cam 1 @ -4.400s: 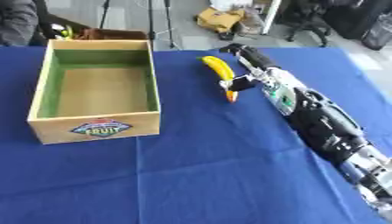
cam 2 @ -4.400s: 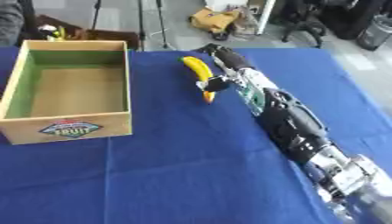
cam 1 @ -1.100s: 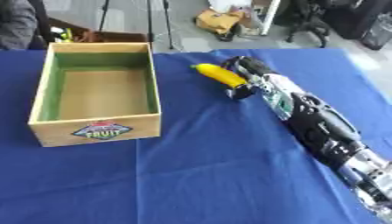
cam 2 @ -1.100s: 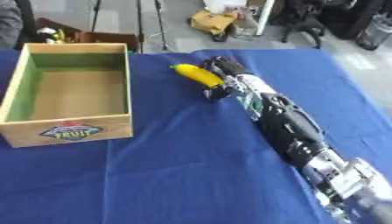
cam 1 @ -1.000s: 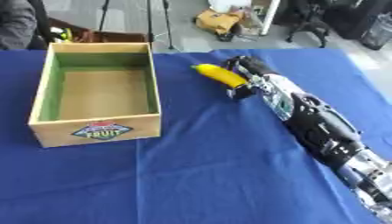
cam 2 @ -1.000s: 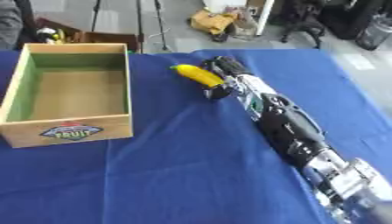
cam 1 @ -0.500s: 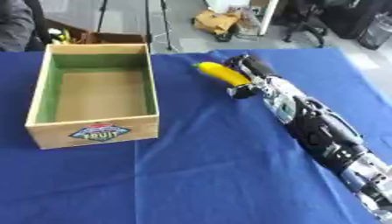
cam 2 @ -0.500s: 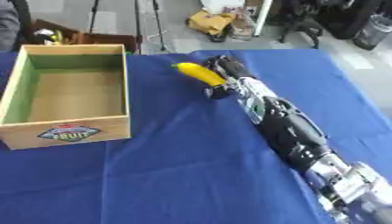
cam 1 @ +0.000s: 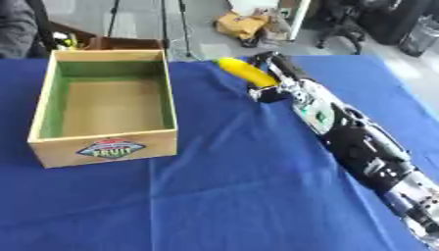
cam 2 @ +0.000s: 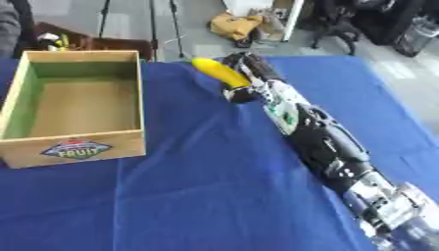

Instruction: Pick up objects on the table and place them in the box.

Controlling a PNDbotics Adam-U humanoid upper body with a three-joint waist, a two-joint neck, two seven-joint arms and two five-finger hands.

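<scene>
Fingers of the right hand [cam 1: 267,81] were curled around the banana [cam 1: 245,72], which was at the far side of the blue table [cam 1: 231,186], to the right of the wooden box [cam 1: 106,149]. Whether the fruit was lifted or touched the cloth could not be told. The arm reached from the near right corner across the table, probably because the banana lay far from the robot, and the hand took it at its near end so that the yellow body pointed far and left, toward the box. The box stood with its open top up and nothing inside, so the banana could be lowered into it from above.

Both views showed almost the same picture. In the right eye view the box was cut at the left edge, while the left eye view showed it whole. The left hand was not visible in either view.
</scene>
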